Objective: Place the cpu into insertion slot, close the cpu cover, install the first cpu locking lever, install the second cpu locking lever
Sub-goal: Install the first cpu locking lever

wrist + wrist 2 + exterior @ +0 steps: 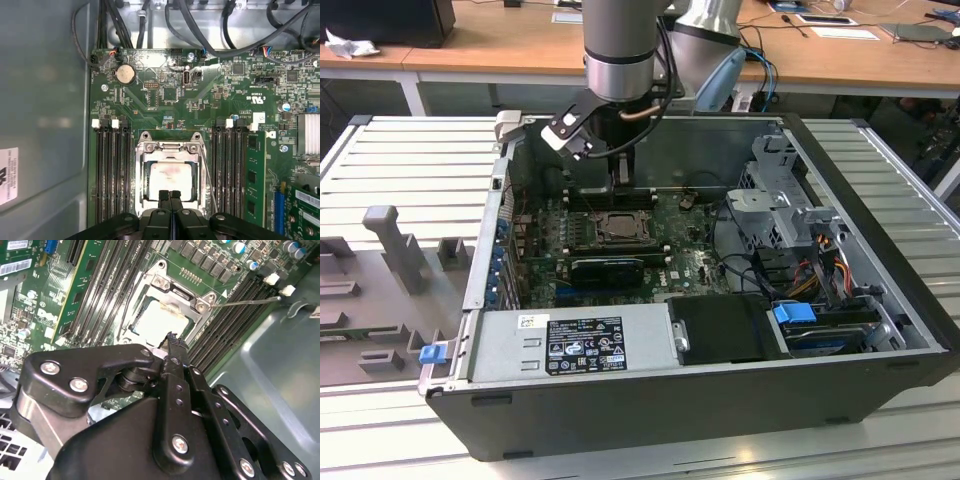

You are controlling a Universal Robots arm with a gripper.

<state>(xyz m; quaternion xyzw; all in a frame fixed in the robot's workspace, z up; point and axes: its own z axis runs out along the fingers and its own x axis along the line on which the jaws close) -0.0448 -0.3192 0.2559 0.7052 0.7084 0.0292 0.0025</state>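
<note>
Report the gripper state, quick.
Gripper: shut, fingertips together, holding nothing, at the edge of the cpu cover.

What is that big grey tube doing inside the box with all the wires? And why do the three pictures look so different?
The grey tube is a robot arm. It reaches into an open computer case. One picture comes from a camera standing outside the case. The other two come from small cameras riding on the arm's wrist, so they look closely at the green board inside. The black part at the arm's end is its pincer. Its two fingers are pressed together and hold nothing. Right by its tip, a pale square chip sits in its socket, with a silver metal frame lying over its edges. A thin wire lever sticks out beside the frame.
</note>
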